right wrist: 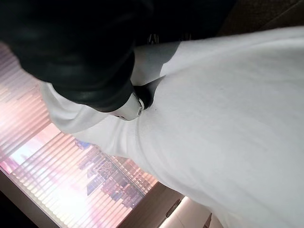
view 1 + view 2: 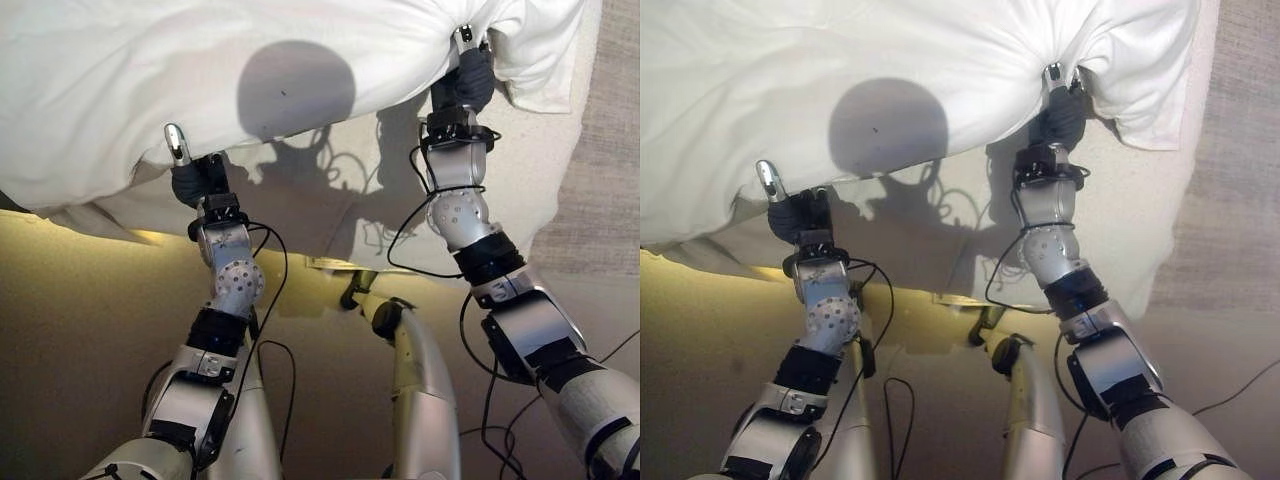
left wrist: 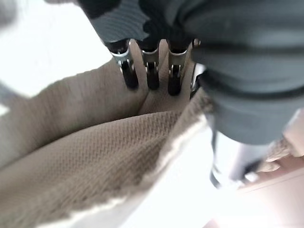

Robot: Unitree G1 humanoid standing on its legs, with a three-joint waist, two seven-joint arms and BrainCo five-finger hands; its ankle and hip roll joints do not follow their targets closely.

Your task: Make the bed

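Observation:
A white duvet lies rumpled across the bed, its near edge lifted off the off-white sheet. My left hand is closing on that near edge on the left, thumb on top and fingers underneath. The left wrist view shows its fingers against a beige knitted layer edged in white. My right hand is farther up on the right, shut on a bunch of the duvet, with creases fanning out from the grip. White cloth runs past the hand in the right wrist view.
The bed's near edge runs across the view with a warm light strip under it. Beige floor lies before the bed. A grey woven surface borders the bed on the right. Bright window blinds show past the duvet.

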